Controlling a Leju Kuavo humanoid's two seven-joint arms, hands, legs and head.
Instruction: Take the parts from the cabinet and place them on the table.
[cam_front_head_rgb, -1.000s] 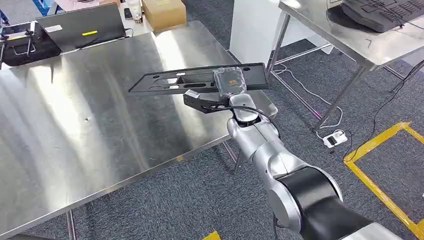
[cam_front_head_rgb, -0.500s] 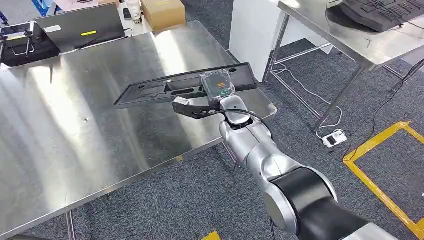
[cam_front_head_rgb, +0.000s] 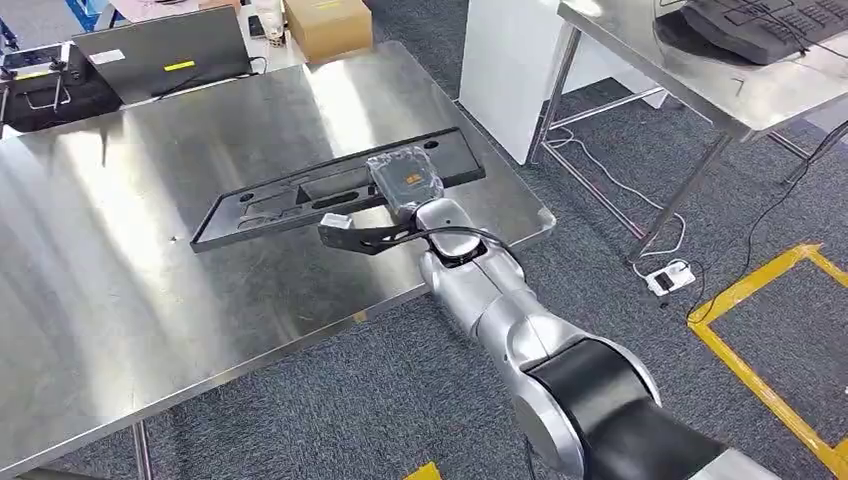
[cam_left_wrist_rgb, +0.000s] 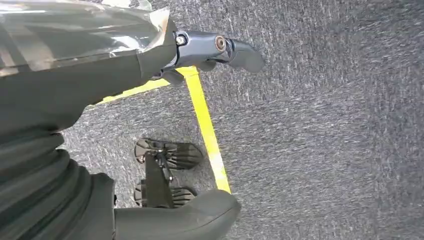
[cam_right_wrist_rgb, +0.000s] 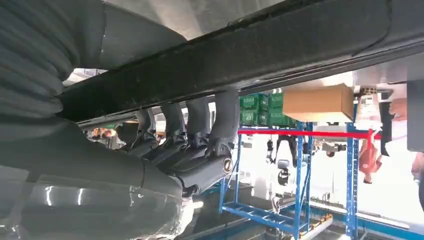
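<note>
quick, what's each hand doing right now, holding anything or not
Right hand: holding the long black part over the steel table.
Left hand: hanging over the carpet; open or closed cannot be told.

Left hand (cam_left_wrist_rgb: 165, 60), seemingly empty, above yellow floor tape (cam_left_wrist_rgb: 206, 131).

A long, flat black plastic part (cam_front_head_rgb: 300, 195) with cut-out slots hangs slightly tilted, low above the steel table (cam_front_head_rgb: 120, 260), near its right edge.
</note>
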